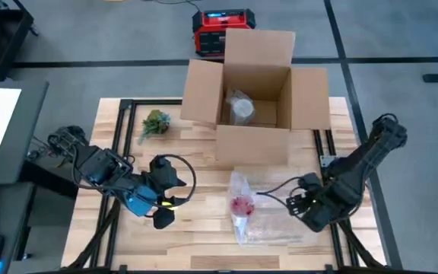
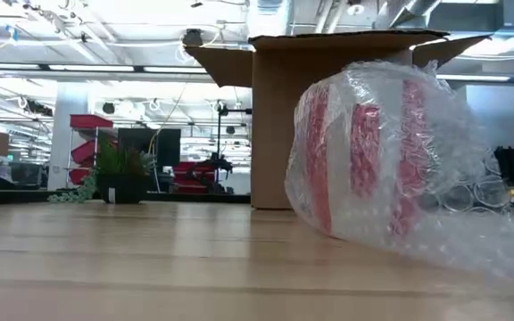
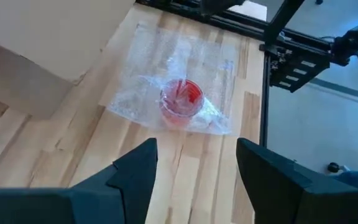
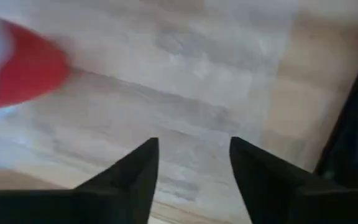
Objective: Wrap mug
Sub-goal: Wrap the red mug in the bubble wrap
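Mug (image 1: 241, 205), red, is seen partly rolled in bubble wrap (image 1: 268, 227) near the table's (image 1: 204, 251) front edge, right of centre. Judged rigid, breakable; film soft, slippery, best pinched at its loose edge. Right gripper (image 1: 304, 204) beside it, spread, empty; left gripper (image 1: 166, 204) likewise spread, well apart.

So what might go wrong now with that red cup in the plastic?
The red mug stands upright, only loosely covered by the bubble wrap, so a nudge may tip it out of the sheet. The right gripper hovers low over the wrap with open jaws; closing there may pinch only plastic and drag the sheet away. The left gripper waits apart, also open, so nothing steadies the mug.
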`<state>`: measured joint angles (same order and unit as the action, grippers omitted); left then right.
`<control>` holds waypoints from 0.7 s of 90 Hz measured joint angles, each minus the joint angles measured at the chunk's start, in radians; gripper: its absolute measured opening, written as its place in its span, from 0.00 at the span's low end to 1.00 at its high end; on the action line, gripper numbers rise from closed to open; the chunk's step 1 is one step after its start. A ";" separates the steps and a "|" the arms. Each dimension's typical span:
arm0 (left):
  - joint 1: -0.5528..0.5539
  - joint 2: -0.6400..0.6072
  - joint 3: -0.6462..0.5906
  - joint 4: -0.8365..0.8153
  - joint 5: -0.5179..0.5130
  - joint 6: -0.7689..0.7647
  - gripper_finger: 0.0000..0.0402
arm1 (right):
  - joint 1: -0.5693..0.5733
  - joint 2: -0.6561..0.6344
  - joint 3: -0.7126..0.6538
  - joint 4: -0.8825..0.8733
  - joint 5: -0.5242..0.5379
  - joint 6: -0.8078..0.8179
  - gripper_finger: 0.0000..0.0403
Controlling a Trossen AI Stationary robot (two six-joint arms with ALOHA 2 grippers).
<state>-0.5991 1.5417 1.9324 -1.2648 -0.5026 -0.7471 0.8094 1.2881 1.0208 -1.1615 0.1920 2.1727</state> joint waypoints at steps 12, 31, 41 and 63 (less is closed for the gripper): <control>0.000 0.026 0.000 0.000 0.007 0.029 0.50 | -0.006 -0.064 -0.237 0.235 -0.031 0.114 0.53; 0.016 0.059 -0.001 0.001 0.056 0.029 0.50 | -0.092 -0.028 -0.375 0.320 -0.140 0.108 0.52; 0.020 0.063 -0.001 0.001 0.084 0.012 0.50 | -0.098 -0.010 -0.376 0.301 -0.177 0.105 0.51; 0.019 0.063 -0.001 0.001 0.088 -0.009 0.50 | -0.061 0.010 -0.488 0.440 -0.254 0.114 0.48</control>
<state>-0.5797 1.6047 1.9316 -1.2639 -0.4143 -0.7565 0.7487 1.2984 0.5326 -0.7218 -0.0623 2.2866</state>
